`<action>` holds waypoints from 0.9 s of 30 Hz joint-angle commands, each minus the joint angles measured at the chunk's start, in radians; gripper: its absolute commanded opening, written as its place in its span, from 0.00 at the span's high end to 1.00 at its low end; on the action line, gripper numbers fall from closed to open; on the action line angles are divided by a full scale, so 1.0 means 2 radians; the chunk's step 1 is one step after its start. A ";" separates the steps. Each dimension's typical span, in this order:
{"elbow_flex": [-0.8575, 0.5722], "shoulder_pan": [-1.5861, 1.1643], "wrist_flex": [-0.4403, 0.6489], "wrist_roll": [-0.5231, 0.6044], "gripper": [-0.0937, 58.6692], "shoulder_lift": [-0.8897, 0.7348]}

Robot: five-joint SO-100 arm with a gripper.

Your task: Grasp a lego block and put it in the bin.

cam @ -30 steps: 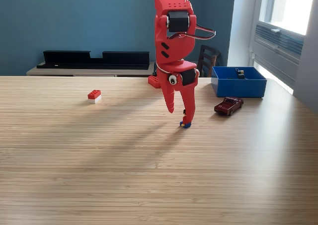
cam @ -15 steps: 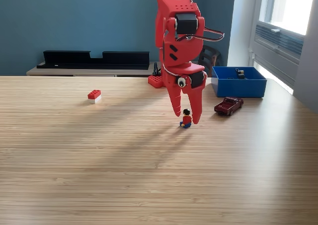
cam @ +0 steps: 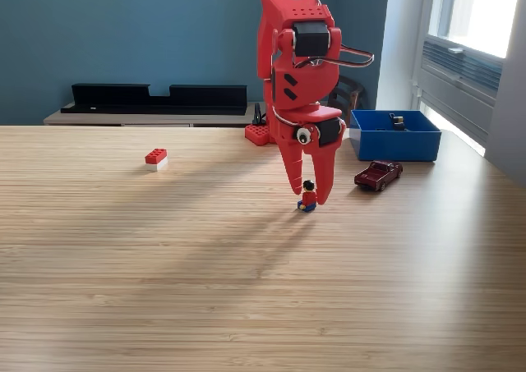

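The claw [cam: 311, 196] hangs open astride the upright toy figure [cam: 309, 196]; the bin [cam: 394, 135] lies far right.

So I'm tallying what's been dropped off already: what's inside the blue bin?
One small dark object shows above the blue bin's near wall, toward the back. The near wall hides the floor, so more could lie there.

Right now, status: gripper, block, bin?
Gripper open, tips astride the minifigure, nothing held. Red-and-white lego block untouched, far off at exterior view's left. Bin upright at right; toy car parked before it.
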 commanded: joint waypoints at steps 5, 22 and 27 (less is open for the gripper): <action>-0.026 -0.003 -0.013 0.003 0.75 0.008; -0.021 -0.009 -0.021 0.004 0.78 0.008; -0.021 -0.012 -0.021 0.007 0.83 0.008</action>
